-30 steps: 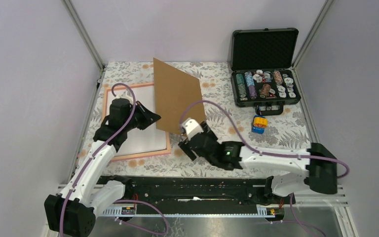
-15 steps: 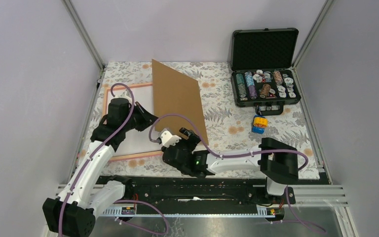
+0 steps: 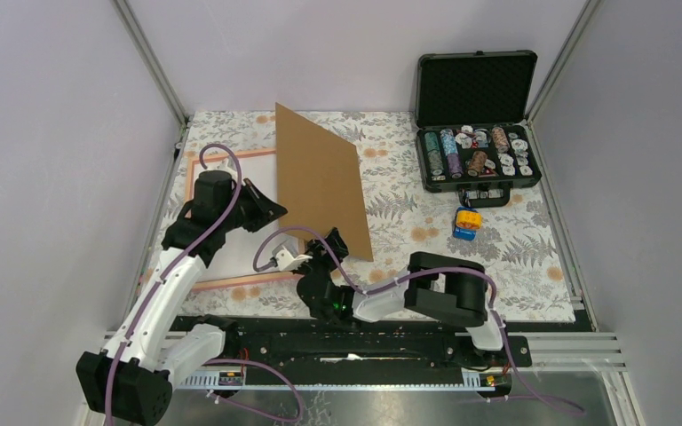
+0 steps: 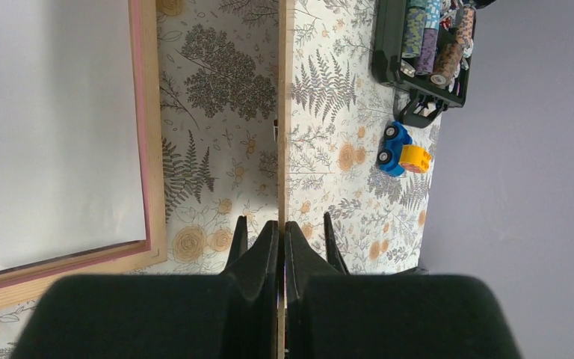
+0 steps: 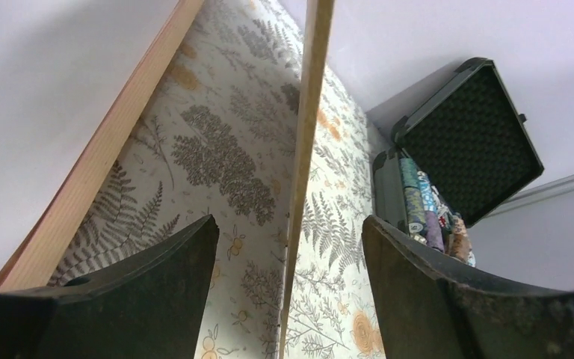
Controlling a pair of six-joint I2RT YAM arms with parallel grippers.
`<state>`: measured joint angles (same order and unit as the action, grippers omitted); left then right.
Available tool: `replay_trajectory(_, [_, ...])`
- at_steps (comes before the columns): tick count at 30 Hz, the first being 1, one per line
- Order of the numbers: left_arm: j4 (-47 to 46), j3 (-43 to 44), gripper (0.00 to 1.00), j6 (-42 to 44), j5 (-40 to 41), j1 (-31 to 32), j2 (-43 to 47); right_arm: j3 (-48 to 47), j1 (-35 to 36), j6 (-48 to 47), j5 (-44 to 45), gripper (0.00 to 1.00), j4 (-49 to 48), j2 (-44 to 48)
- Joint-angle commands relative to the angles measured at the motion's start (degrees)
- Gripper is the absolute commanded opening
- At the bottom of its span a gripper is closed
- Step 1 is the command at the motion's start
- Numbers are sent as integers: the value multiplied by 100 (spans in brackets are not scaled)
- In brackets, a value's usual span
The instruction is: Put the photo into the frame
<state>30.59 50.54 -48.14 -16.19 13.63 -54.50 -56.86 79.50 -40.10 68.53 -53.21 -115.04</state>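
Note:
The frame lies flat at the table's left, its pink border around the photo, which lies white side up. My left gripper is shut on the left edge of a brown backing board and holds it tilted up over the frame's right side. In the left wrist view the board's thin edge runs straight out from between the closed fingers. My right gripper is open at the board's near edge. That edge stands between its fingertips and touches neither.
An open black case of poker chips stands at the back right. A blue and yellow toy block sits in front of it. A floral cloth covers the table.
My right arm has swung left from the table's middle to the board's near edge, and its jaws have narrowed a little. The left gripper and the board have stayed almost still.

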Motion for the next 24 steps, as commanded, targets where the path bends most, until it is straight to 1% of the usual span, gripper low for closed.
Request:
replay_trajectory(1, [-185,341,0,94,-117,-1,1,-45,-76,-889,308,76,-1750,-161])
replay_trajectory(3, [-193,342,0,94,-140,-1,-9,-113,-157,-80,153,69,-810,-47])
replay_trajectory(4, [-199,342,0,94,-142,-4,-28,-145,-195,533,-4,66,45,79])
replay_trajectory(5, [-201,338,0,94,-147,-1,-40,-186,-251,1110,-186,64,681,270])
replay_trajectory(6, [-214,334,0,94,-168,-7,-55,-197,-296,1515,-315,63,1012,374])
replay_trajectory(7, [-226,333,0,94,-199,-5,-80,-183,-325,1683,-367,63,1117,426])
replay_trajectory(8, [-247,321,0,82,-231,-3,-93,-165,-325,1690,-352,61,1061,431])
replay_trajectory(11, [-349,281,0,6,-365,-5,-125,-54,-331,1315,-233,44,586,396])
replay_trajectory(13, [-360,289,0,-11,-412,-7,-145,10,-345,1054,-105,36,240,382])
replay_trajectory(16, [-302,306,0,-28,-375,-2,-140,62,-370,829,-113,36,-19,413])
replay_trajectory(17, [-286,313,0,-35,-370,-1,-132,80,-385,826,-134,33,-50,443])
replay_trajectory(20, [-211,388,1,-25,-387,-5,-127,174,-445,932,-215,16,-67,619])
replay_trajectory(21, [-142,471,9,9,-388,-1,-141,220,-466,986,-252,11,-71,683])
replay_trajectory(23, [90,726,35,185,-402,-7,-180,342,-500,942,-293,2,-244,834])
replay_trajectory(24, [215,853,45,284,-373,-6,-183,413,-513,869,-270,0,-501,901])
